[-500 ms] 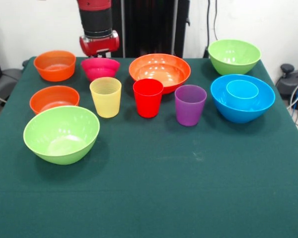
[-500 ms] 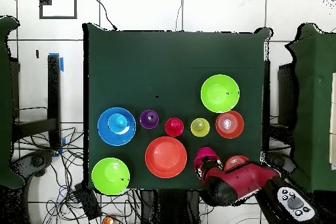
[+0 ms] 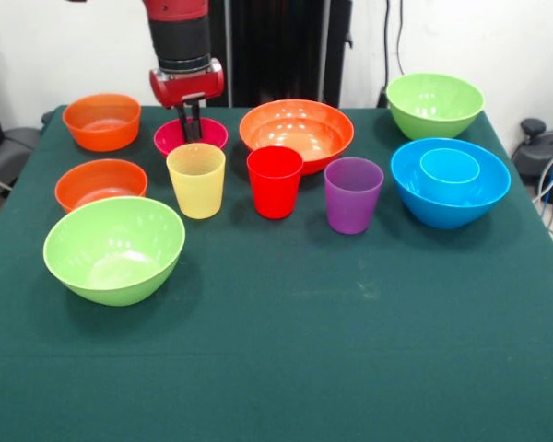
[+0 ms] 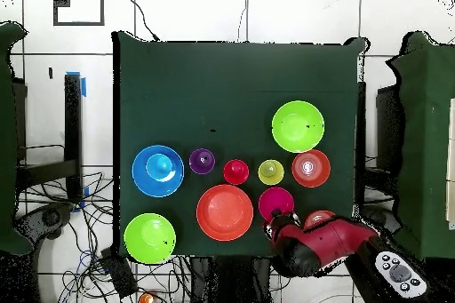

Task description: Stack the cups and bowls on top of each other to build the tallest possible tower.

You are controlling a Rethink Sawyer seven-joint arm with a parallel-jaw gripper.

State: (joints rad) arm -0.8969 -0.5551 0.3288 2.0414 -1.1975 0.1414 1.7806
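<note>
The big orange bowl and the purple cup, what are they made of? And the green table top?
The wide orange bowl looks like glossy plastic: bright light spots shine inside it. The purple cup looks like plastic too, with a duller, slightly see-through wall. The green table cover seems to be cloth, perhaps felt: it is matt, shows no shine and has faint specks.
</note>
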